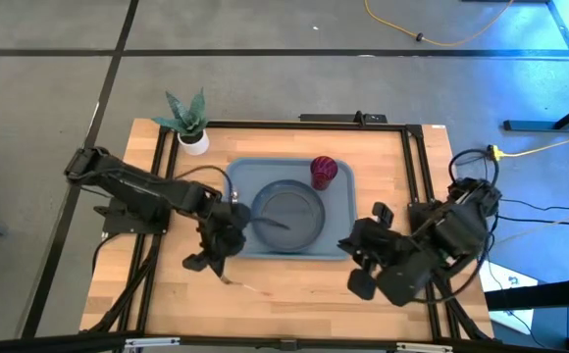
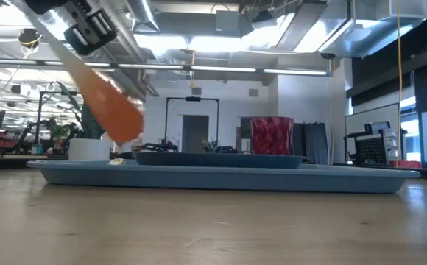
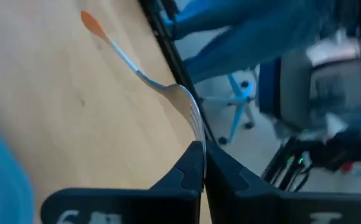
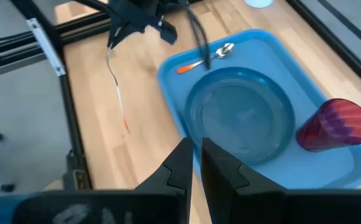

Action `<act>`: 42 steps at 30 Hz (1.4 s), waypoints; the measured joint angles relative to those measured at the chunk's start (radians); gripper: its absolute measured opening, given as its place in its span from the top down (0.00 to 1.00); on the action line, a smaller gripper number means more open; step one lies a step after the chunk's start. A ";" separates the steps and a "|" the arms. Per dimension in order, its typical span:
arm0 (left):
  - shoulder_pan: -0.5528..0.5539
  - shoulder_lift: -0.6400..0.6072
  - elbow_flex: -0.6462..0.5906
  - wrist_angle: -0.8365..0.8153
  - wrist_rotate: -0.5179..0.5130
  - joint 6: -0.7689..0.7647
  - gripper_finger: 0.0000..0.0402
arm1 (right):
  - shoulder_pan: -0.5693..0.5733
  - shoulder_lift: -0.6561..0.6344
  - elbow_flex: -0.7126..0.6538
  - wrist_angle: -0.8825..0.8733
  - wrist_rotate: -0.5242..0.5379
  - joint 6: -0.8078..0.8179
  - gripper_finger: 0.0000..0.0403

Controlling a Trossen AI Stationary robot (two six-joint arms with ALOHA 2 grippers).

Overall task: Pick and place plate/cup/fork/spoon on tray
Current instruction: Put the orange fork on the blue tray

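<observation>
The left gripper (image 1: 218, 257) is pinched tight on the tines of the fork (image 4: 115, 81), holding it off the wooden table (image 1: 294, 284) just beside the tray's (image 1: 343, 211) near-left corner. From the fingertips the fork hangs outward and down, its slim metal stem running to a small orange handle tip that points to the right, along the tray's near edge. So the tray lies on the same side of the gripper as the handle, and I'd say the carry has to swing that long axis round or over the raised rim. On the light blue-grey plastic tray sits the round grey-blue plate (image 1: 289, 216), smooth with a raised lip; the spoon (image 4: 206, 57) lies next to it, silver bowl and orange handle, and the dark red ribbed cup (image 1: 324, 172) stands at the far corner. The right gripper (image 1: 363, 265), fingers nearly together and empty, waits off the tray's near-right corner. A potted plant (image 1: 188, 123) stands at the table's far left.
</observation>
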 joint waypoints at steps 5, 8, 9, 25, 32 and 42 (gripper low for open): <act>0.024 -0.052 0.000 -0.024 -0.015 -0.083 1.00 | -0.042 0.022 0.000 0.000 -0.004 0.004 0.91; 0.034 -0.080 0.000 -0.023 -0.049 -0.171 1.00 | -0.069 0.048 0.000 0.000 -0.039 0.004 0.91; 0.039 -0.086 0.000 -0.017 -0.058 -0.196 1.00 | -0.078 0.057 0.000 0.000 -0.052 0.004 0.91; 0.051 -0.203 0.002 -0.007 -0.199 -0.662 1.00 | -0.216 0.159 0.000 0.057 -0.132 -0.079 0.91; 0.089 -0.227 0.000 -0.093 -0.167 -0.821 1.00 | -0.262 0.186 0.001 0.116 -0.132 -0.155 0.97; 0.161 -0.264 0.000 -0.053 -0.170 -0.858 1.00 | -0.327 0.259 0.001 0.230 -0.285 -0.437 0.93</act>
